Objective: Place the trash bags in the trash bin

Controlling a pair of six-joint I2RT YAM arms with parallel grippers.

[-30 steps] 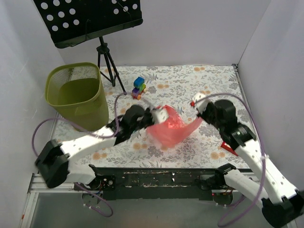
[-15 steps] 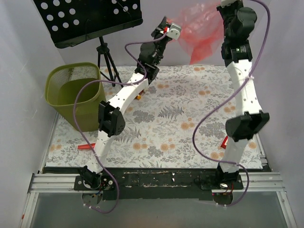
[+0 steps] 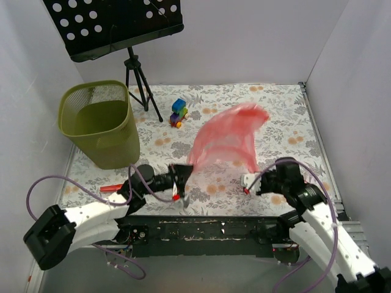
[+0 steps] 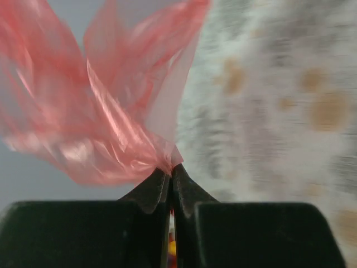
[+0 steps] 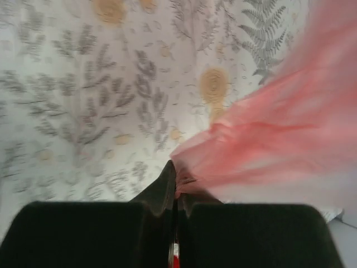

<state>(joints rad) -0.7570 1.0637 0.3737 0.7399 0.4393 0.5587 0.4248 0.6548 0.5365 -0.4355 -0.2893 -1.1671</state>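
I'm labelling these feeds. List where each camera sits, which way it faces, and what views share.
Top external: fixed above, behind the bases, looking down on the table and trash bin; left arm and right arm show.
Left wrist: on the left arm, looking along the left end effector, shut on the trash bag; only its fingers show.
Right wrist: likewise on the right arm, right end effector pinching the trash bag over the table.
All show the trash bag.

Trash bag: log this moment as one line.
bag: billowing open, outside bin | left end effector: shut on bag edge | right end effector: shut on bag edge
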